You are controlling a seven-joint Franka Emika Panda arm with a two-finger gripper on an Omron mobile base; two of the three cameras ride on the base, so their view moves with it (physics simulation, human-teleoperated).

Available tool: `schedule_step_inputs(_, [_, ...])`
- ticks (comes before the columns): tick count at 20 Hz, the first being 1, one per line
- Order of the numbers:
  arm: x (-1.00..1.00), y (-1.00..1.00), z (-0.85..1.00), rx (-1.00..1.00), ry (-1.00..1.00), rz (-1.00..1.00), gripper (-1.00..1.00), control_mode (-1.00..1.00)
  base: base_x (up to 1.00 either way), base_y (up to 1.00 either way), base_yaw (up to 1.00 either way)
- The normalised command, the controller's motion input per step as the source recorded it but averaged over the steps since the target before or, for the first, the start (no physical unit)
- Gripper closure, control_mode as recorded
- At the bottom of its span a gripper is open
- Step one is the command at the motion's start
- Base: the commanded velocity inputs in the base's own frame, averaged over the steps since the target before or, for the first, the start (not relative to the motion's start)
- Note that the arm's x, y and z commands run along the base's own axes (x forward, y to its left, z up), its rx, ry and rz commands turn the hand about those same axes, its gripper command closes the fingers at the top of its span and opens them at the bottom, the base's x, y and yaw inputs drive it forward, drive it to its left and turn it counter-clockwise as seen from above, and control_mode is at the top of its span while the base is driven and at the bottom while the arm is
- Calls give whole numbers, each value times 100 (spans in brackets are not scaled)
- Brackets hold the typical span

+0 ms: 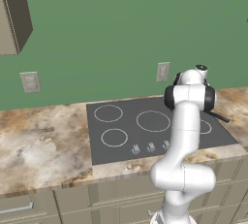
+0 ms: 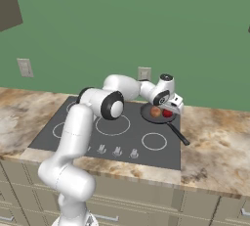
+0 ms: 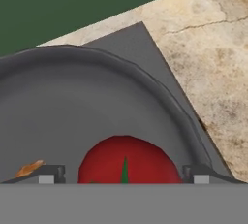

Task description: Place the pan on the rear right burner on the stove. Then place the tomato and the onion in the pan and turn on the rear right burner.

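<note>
We count one pan (image 2: 152,117), and inside it one tomato (image 2: 167,113) and one onion (image 2: 155,112). There is one stove (image 2: 73,122), and on its glass we see four white rings and a front row of five small knobs (image 2: 117,150). On the green wall we count two sockets (image 1: 30,82). One counter (image 2: 215,142) holds the stove.

Arm (image 1: 184,136) before stove (image 1: 121,140)
</note>
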Motion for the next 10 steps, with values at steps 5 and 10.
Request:
schedule_step_inputs(5, [-4,0,16,0,0,0,-100,-100,0,0,0])
schedule_step_inputs(10, [-19,7,21,0,1,0,-100,-100,0,0,0])
